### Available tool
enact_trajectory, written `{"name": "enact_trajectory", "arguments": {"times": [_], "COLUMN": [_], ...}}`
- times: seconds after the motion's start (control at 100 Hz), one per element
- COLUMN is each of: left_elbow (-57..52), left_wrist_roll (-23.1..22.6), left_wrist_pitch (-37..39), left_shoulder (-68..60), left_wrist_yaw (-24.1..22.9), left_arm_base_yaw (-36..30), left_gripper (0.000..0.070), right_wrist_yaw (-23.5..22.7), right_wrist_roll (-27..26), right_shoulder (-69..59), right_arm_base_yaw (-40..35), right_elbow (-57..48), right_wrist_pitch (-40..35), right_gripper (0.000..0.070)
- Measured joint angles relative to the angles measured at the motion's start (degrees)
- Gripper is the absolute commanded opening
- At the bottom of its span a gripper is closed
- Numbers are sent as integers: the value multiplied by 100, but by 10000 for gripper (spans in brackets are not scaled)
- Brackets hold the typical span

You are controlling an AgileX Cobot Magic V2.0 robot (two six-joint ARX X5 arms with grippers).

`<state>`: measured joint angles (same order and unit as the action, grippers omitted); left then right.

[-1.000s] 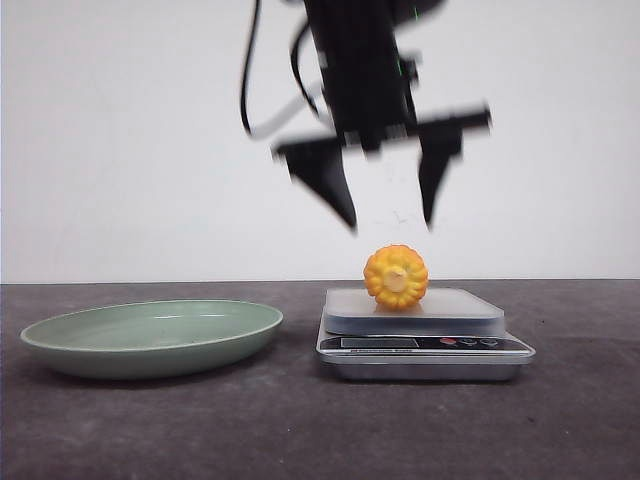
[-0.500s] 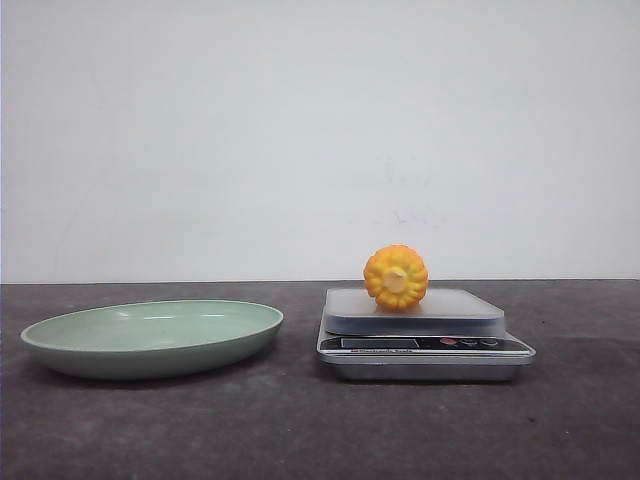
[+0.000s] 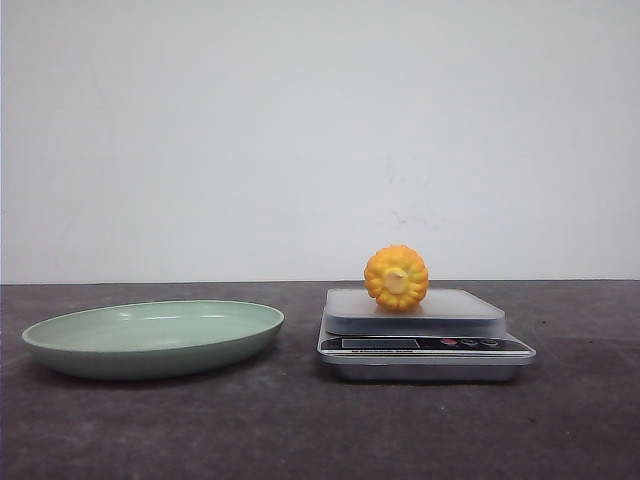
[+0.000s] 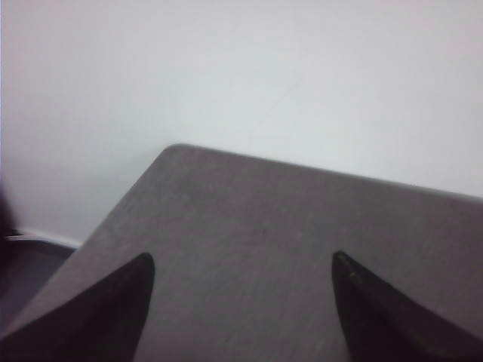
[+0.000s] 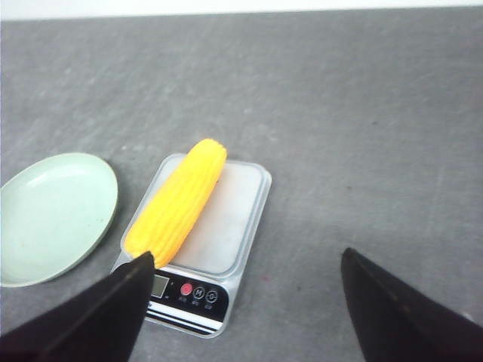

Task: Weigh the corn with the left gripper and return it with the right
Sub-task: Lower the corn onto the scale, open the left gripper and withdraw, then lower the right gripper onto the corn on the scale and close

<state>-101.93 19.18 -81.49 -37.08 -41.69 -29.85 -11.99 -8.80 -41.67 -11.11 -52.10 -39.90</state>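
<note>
The corn (image 3: 396,277) is a yellow-orange cob lying on the platform of a silver kitchen scale (image 3: 425,345), its pale core end facing the front view. In the right wrist view the corn (image 5: 177,202) lies lengthwise along the left side of the scale (image 5: 230,226). My right gripper (image 5: 247,255) is open and empty, high above the table to the near right of the scale. My left gripper (image 4: 243,258) is open and empty over a bare table corner by the wall, away from the corn. Neither gripper shows in the front view.
A shallow green plate (image 3: 150,345) sits on the dark table to the left of the scale, and it also shows in the right wrist view (image 5: 45,219). A white wall stands behind the table. The table's corner and edge (image 4: 170,151) show in the left wrist view.
The left arm, with its open gripper above the corn a second ago, has left the front view. The corn stays on the scale.
</note>
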Motion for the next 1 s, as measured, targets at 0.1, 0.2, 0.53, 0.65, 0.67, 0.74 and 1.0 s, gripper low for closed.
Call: {"name": "enact_trajectory", "arguments": {"times": [0.1, 0.2, 0.53, 0.65, 0.67, 0.74, 1.0], "left_elbow": [387, 844, 2776, 3217, 3259, 3333, 3344], "left_wrist_roll": [162, 350, 935, 979, 981, 979, 837], "left_wrist_pitch": [0, 0, 0, 0, 0, 2, 4], "left_shoulder": [629, 1222, 2435, 2446, 2446, 2446, 2446], "left_wrist_yaw": [146, 343, 1808, 2096, 2109, 2146, 2212], "left_arm_base_yaw": [26, 85, 516, 763, 785, 831, 831], "left_gripper": [435, 435, 437, 436, 436, 436, 435], "right_wrist_yaw": [0, -2, 48, 254, 297, 420, 752], "right_wrist_roll": [0, -4, -162, -284, -308, -348, -468], "right_shoulder": [-223, -492, -1891, -2588, -2715, -3161, -4544], "right_arm_base_yaw": [-162, -363, -1340, -1672, -1718, -1840, -2028], "right_elbow": [0, 0, 0, -70, -109, -284, -1014], "right_wrist_pitch": [136, 398, 1655, 1996, 2006, 2009, 2006], "right_gripper": [499, 499, 510, 529, 529, 529, 528]}}
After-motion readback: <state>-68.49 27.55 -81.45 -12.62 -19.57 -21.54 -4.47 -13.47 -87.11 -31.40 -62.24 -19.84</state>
